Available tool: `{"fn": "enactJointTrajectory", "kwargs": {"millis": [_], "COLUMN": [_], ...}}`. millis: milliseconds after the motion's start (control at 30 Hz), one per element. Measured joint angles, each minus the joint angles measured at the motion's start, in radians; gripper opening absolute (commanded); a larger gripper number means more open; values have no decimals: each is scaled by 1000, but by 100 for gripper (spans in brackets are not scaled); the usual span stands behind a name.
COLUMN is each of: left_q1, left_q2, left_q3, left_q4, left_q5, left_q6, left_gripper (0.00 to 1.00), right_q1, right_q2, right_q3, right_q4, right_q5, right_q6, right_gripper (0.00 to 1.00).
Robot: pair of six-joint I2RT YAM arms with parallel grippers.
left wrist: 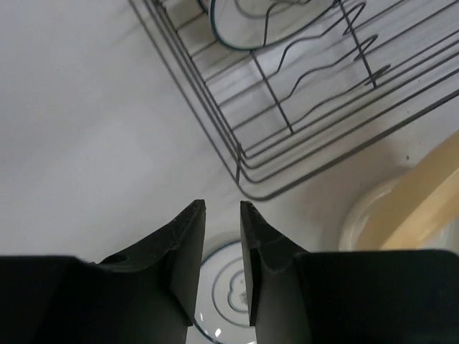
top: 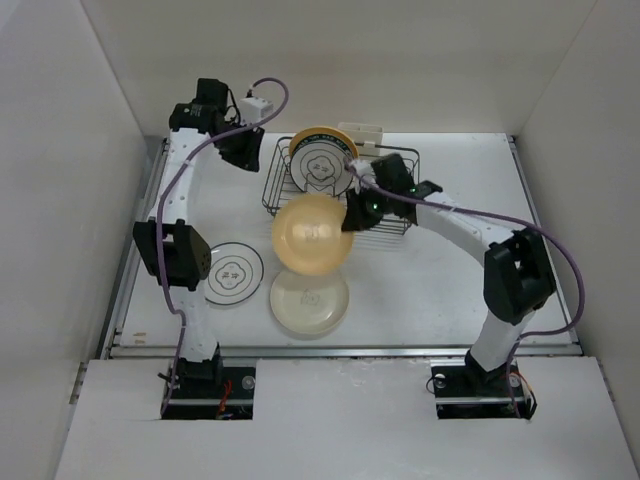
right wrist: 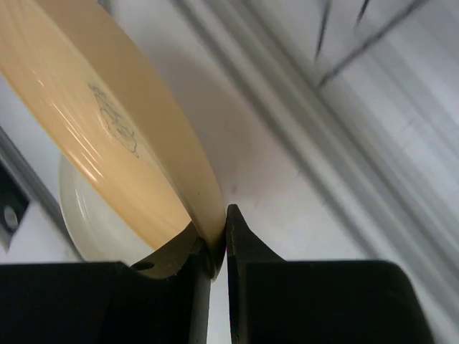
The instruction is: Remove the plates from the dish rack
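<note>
One green-rimmed plate (top: 322, 165) stands in the dish rack (top: 275, 195).

Top: your right gripper (top: 352, 215) pinches the yellow-orange plate (top: 312, 234) by its rim above the cream plate (top: 310, 302), likely to stack.

Left wrist: left gripper (left wrist: 222, 208) narrow, empty, near the rack.

Right wrist: rim clamped edge-on.

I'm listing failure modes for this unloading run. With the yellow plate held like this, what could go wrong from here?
1. The right tool pinches the yellow plate only at its rim, so the plate could slip or swing.
2. The yellow plate hangs partly above the cream plate on the table; a drop could chip both.
</note>
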Motion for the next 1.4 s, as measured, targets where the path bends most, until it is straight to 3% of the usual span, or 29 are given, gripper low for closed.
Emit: {"fn": "enactJointTrajectory", "kwargs": {"millis": [133, 267, 367, 467, 667, 800, 1000, 1267, 1400], "left_q1": [-61, -105, -145, -194, -259, -262, -261, -261, -257], "left_q2": [-26, -27, -25, -7, 82, 133, 177, 218, 236], "left_q3": [-68, -84, -85, -83, -77, -77, -74, -45, -37], "left_q4": [171, 322, 394, 436, 482, 515, 617, 665, 671], "left_q5": [1, -1, -11, -35, -106, -136, -184, -190, -156], "left_q6": [34, 59, 81, 113, 152, 155, 146, 106, 63], "left_gripper": [44, 59, 69, 74, 76, 76, 73, 60, 43], "right_q1": [66, 109, 127, 147, 197, 191, 46, -212, -302], "right_q2": [0, 2, 26, 55, 35, -108, -339, -180, -73], "right_q3": [-163, -171, -151, -135, -115, -114, -87, -72, -32], "right_q4": [-92, -98, -105, -129, -203, -200, -117, -97, -121], "right_q5": [-4, -4, 2, 34, 174, 304, 467, 529, 528], "right_q6": [-1, 1, -6, -29, -59, -43, 38, 163, 224], "right_gripper": [9, 20, 48, 100, 100, 100, 100, 100, 100]}}
